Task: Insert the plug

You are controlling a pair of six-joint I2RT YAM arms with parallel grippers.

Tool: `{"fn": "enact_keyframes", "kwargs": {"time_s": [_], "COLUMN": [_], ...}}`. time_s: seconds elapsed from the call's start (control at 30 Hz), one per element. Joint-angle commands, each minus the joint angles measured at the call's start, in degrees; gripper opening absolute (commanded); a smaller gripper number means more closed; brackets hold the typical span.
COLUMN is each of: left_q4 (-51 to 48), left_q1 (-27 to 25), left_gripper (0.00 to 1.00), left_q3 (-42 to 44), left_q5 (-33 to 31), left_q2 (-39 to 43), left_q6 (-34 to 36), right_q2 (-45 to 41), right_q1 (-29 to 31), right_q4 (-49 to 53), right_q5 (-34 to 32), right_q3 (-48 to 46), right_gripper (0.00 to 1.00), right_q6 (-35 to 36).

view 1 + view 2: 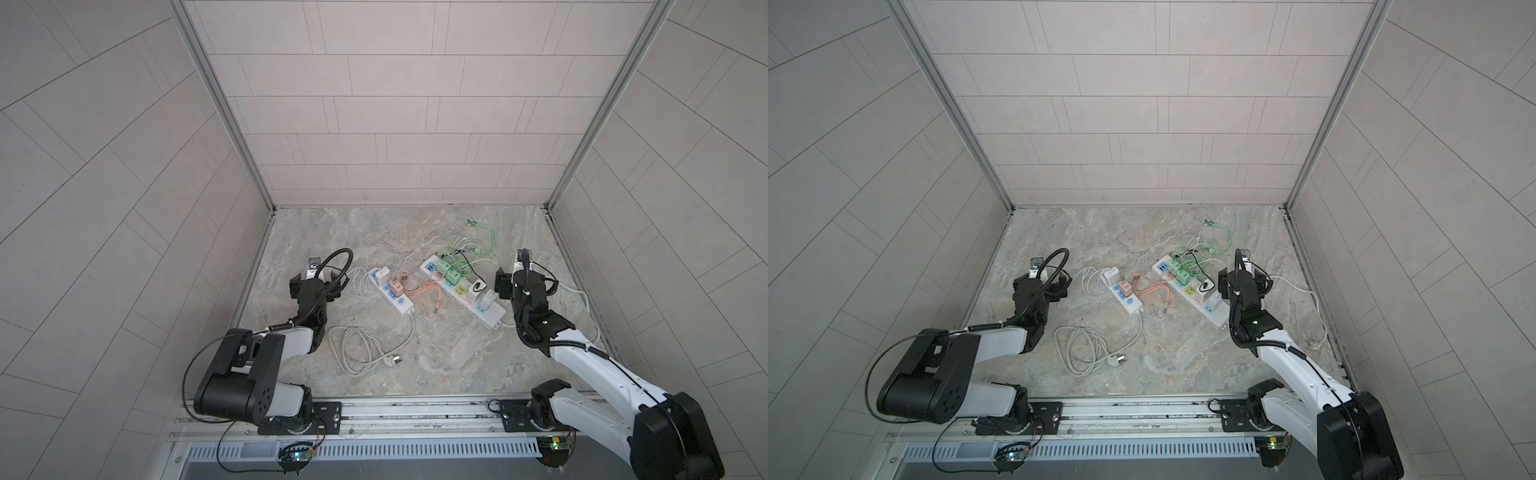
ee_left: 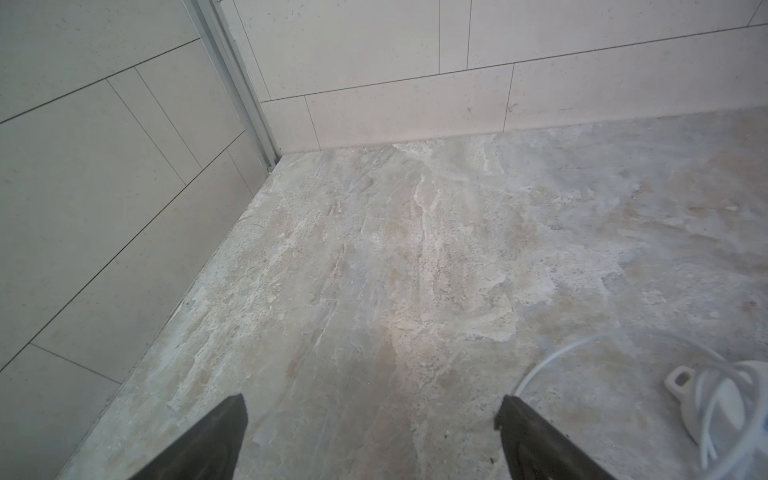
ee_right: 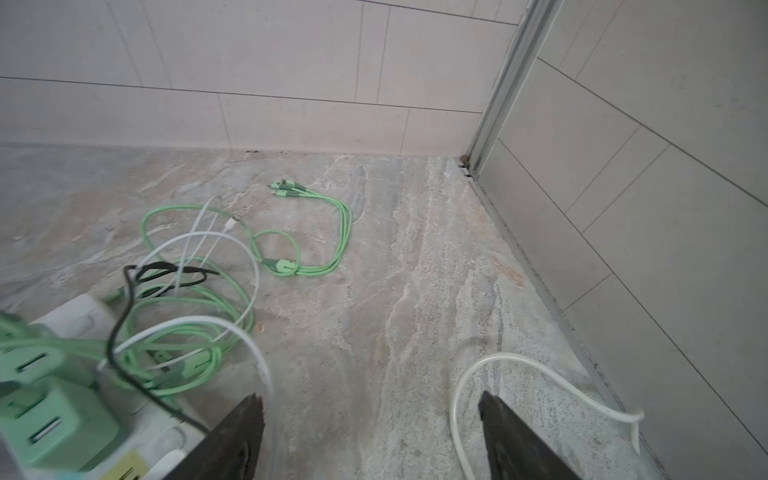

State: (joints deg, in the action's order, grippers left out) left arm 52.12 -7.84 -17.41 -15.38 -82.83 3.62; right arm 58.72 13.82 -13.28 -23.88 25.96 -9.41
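Right tool (image 3: 369,417) hangs with jaws spread wide and nothing between them, just beside the long power strip (image 1: 494,316). A white plug (image 1: 489,297) stands seated near the strip's end, so insertion looks done. Left tool (image 2: 374,415), jaws likewise apart, holds nothing. One three-pin plug (image 1: 395,360) lies loose on the table (image 1: 436,374); whether it needs inserting, I cannot tell.

Soft even light, faint shadows; edges bend, nearest objects blur.
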Motion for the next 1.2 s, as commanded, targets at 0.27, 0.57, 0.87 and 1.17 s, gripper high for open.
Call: {"fn": "enact_keyframes", "kwargs": {"time_s": [0.27, 0.57, 0.87, 1.17], "left_q4": [10.55, 12.7, 10.02, 6.5], "left_q1": [1.22, 1.13, 1.12, 1.13], "left_gripper": [1.0, 1.0, 1.0, 1.0], "left_q3": [0.97, 0.35, -0.82, -2.65], "left_q5": [0.83, -3.33, -6.23, -7.26], "left_q2": [-8.35, -8.3, -8.32, -8.32], "left_q6": [0.56, -0.86, -1.94, -2.3], "right_q2": [18.08, 30.24, 31.76, 31.81], "right_q1": [-4.33, -4.68, -5.51, -5.54], "right_q4": [-37.54, -45.87, -48.02, -48.13], "right_q5": [-1.29, 2.17, 3.09, 3.12], "right_q3": [-9.83, -8.26, -7.97, -7.97], "right_gripper": [0.99, 0.99, 0.99, 0.99], "right_q6": [9.92, 11.4, 11.0, 11.11]}}
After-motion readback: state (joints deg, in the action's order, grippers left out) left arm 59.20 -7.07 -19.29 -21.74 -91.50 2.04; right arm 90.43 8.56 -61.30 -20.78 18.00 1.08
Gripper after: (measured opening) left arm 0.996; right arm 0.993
